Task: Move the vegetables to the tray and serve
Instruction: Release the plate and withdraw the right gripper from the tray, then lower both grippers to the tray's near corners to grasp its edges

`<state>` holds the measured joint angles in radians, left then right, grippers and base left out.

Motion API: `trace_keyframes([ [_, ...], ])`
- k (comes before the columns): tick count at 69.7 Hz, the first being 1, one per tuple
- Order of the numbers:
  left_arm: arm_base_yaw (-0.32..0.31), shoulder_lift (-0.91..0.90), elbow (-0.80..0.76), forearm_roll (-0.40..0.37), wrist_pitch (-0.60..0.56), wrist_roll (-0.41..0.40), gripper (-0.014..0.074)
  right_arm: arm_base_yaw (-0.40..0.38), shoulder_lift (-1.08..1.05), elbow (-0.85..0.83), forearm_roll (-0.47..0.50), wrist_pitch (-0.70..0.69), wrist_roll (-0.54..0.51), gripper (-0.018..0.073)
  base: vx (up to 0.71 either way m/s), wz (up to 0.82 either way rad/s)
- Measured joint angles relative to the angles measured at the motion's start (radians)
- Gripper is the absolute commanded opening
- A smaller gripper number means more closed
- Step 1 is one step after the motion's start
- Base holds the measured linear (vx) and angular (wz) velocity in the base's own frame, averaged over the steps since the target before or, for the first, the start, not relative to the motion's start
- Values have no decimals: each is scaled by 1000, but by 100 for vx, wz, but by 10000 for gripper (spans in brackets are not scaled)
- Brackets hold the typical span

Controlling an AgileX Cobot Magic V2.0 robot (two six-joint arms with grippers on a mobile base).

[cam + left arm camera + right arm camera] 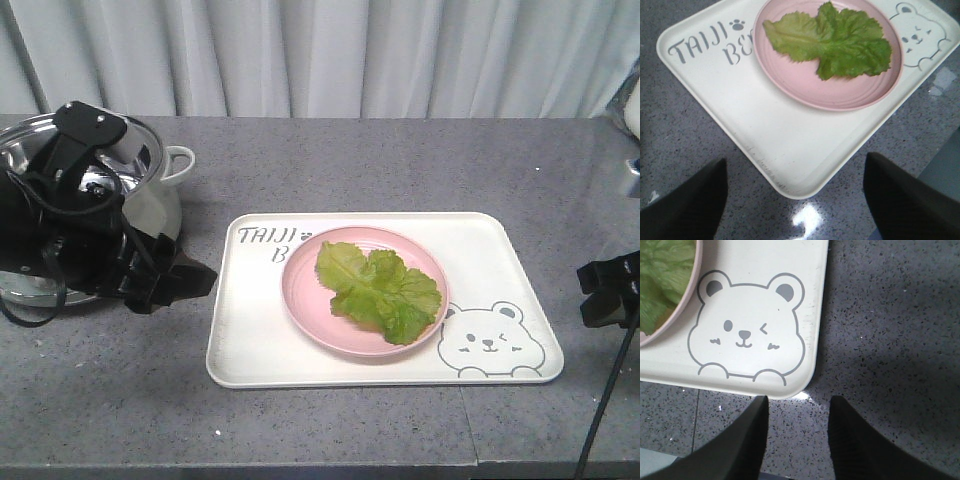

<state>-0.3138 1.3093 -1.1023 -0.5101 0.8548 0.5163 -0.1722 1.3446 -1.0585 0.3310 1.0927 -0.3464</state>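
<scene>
Leaves on the tray; serving not yet done

The vegetables (380, 290) lay on a pink plate (300, 300) at frame centre, and the plate stood on the tray (260, 340), so the transfer looked complete and only serving seemed left; the left end effector (795, 200), off one tray corner, gaped wide and held nothing; the right end effector (797, 435), by the bear corner, stood partly open and empty; the plate covered part of the lettering; the left arm hid most of the pot (165, 205) at upper left.

Bright green vegetables (380, 290) on a pink plate (310, 300), cream-white tray (250, 340) with grey bear drawing, speckled grey counter (400, 160).
</scene>
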Motion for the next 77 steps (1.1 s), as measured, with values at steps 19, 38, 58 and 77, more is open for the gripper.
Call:
trace_keyframes([
  [19,0,119,0,21,2,-126,533,0,113,0,11,-38,-47,284,0,0],
  [38,0,218,0,25,-17,-198,503,0,212,0,82,-84,-138,284,0,0],
  [58,0,290,0,25,-79,-241,429,0,259,0,87,-138,-186,284,0,0],
  [77,0,355,0,21,-107,-254,428,-1,303,0,108,-158,-220,284,0,0],
])
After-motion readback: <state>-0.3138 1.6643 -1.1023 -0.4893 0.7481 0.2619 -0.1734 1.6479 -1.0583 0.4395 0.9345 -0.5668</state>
